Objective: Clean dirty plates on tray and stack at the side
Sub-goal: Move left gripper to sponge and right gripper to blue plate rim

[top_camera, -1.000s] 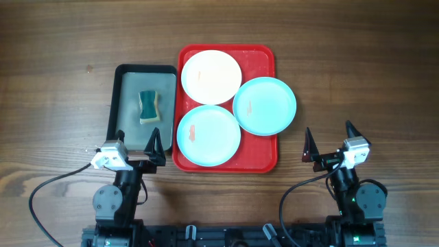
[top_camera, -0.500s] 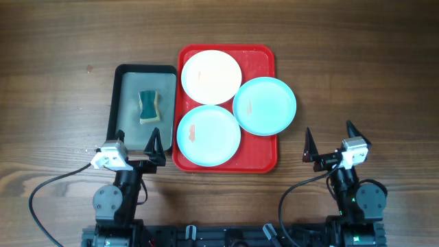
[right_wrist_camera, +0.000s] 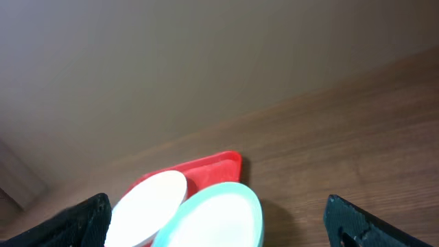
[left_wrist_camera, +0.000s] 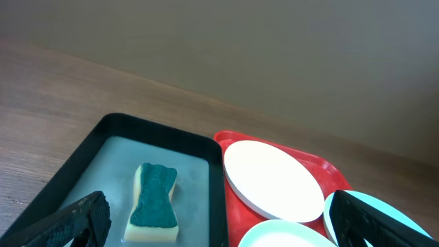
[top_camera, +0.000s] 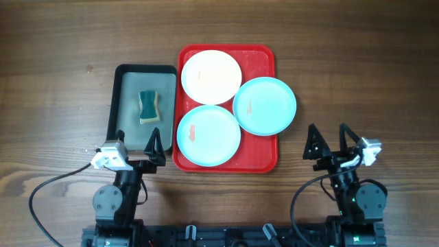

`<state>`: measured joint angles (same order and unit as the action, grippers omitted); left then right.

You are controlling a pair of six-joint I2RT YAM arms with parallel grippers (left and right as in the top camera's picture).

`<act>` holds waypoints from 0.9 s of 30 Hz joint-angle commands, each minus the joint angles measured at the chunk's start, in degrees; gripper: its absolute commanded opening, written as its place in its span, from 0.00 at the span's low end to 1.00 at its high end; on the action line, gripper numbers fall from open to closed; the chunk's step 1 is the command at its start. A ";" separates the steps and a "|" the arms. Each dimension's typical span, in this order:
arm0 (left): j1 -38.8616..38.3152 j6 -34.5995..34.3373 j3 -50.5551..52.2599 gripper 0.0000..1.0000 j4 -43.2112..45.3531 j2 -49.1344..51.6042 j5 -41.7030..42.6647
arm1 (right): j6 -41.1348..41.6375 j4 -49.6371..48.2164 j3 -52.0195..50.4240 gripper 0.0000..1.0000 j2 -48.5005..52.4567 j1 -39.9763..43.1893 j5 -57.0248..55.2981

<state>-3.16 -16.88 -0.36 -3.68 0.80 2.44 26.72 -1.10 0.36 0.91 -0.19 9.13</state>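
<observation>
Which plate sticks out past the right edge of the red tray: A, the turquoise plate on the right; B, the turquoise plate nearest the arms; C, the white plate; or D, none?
A: from overhead, the right turquoise plate overhangs the right rim of the red tray, while the white plate and the near turquoise plate stay short of that rim.
</observation>
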 commanded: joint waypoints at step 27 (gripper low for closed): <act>0.07 3.41 -46.84 1.00 -28.81 34.16 3.23 | -15.58 41.16 56.96 1.00 50.38 0.35 20.92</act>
<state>-3.16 -16.97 -36.91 -26.50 25.52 3.53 16.32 32.42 47.48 41.85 -0.19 25.12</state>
